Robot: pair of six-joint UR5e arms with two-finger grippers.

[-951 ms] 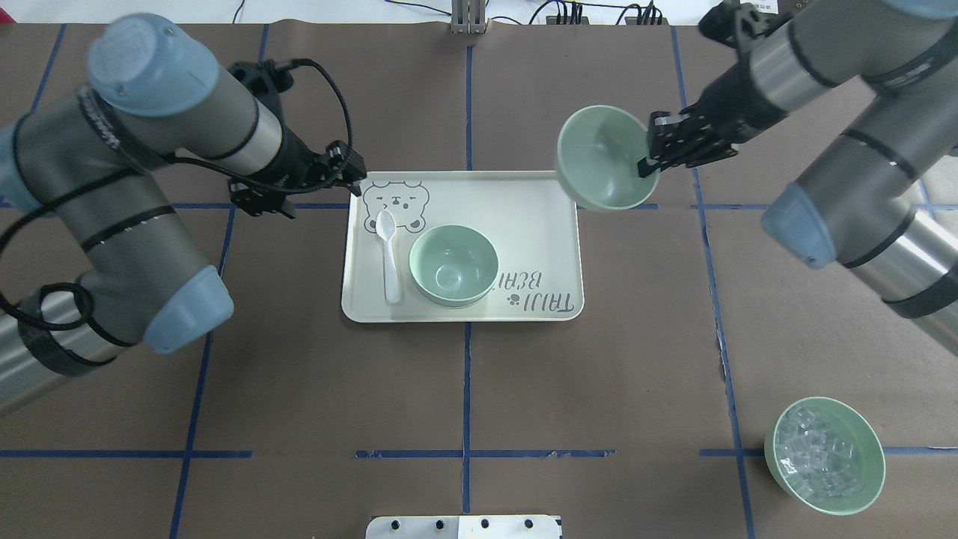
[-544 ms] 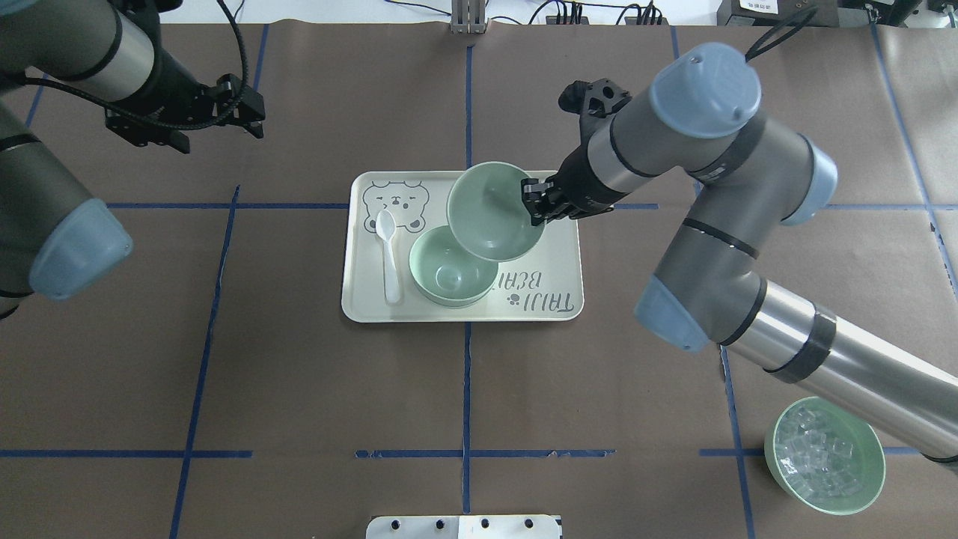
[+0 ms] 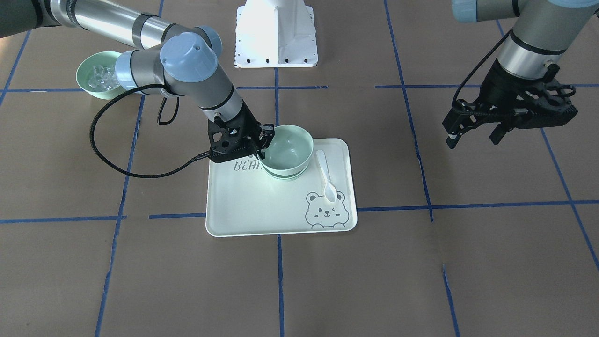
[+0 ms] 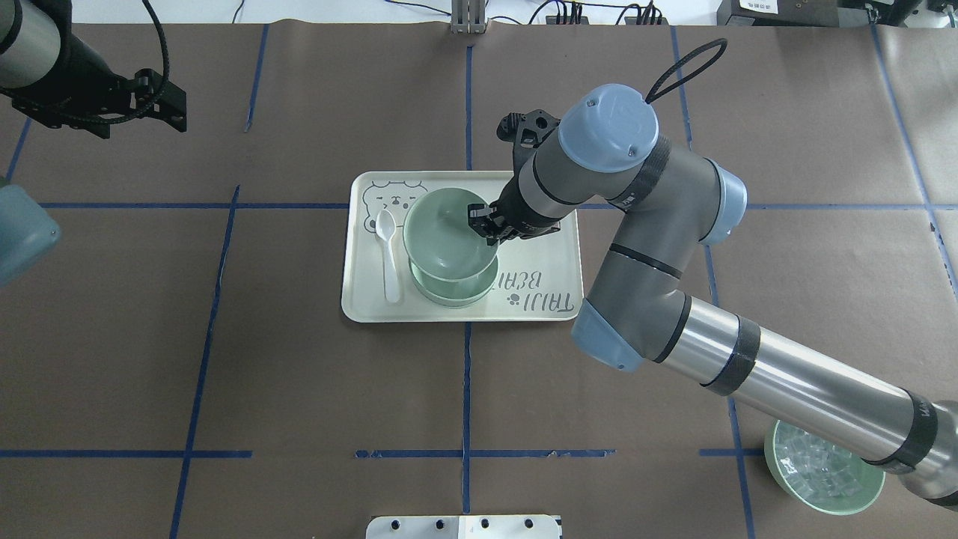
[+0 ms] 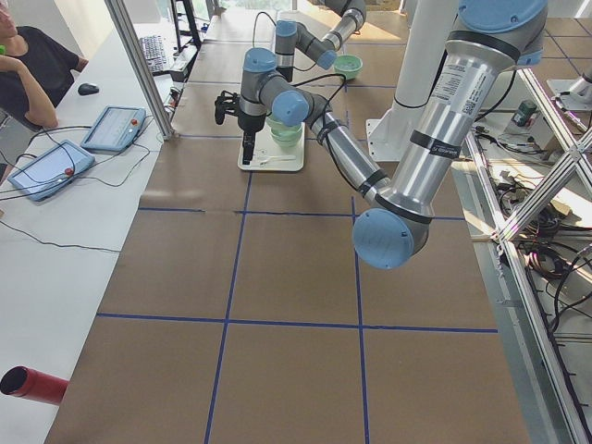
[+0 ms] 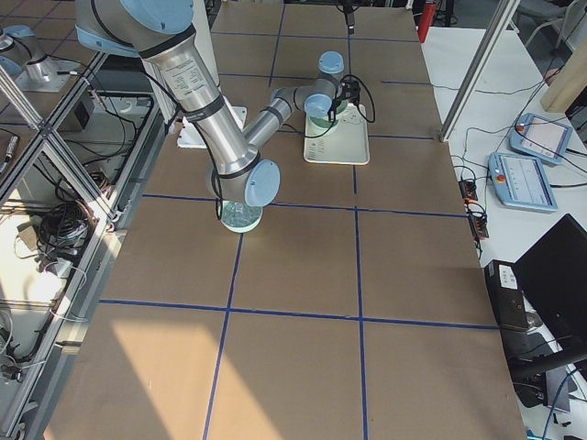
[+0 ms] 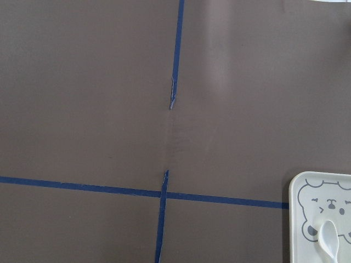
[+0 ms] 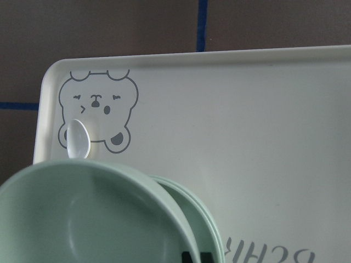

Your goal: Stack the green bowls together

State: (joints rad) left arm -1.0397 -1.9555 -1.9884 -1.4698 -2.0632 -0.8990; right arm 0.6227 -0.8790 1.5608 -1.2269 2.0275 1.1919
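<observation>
My right gripper [image 4: 479, 221] is shut on the rim of a pale green bowl [image 4: 445, 239]. The bowl sits low over a green bowl stack [image 4: 456, 296] on the bear-printed tray [image 4: 367, 303], offset a little toward the far side. The front view shows the held bowl [image 3: 290, 147] down in the stack [image 3: 282, 176], beside the right gripper [image 3: 263, 140]. The right wrist view shows the held bowl [image 8: 82, 219] over nested rims [image 8: 205, 224]. I cannot tell whether it rests fully. My left gripper [image 4: 168, 101] is open and empty at the far left in the top view, at the upper right in the front view [image 3: 472, 138].
A white spoon [image 4: 389, 254] lies on the tray left of the bowls. A wider mint bowl with clear cubes [image 4: 816, 471] stands at the near right, partly under my right arm. A white base plate [image 4: 464, 526] is at the near edge. Blue tape lines cross the brown table.
My right arm carried the green bowl from the far right over the tray and lowered it onto the bowl there. My left arm drew back from the tray to the far left.
</observation>
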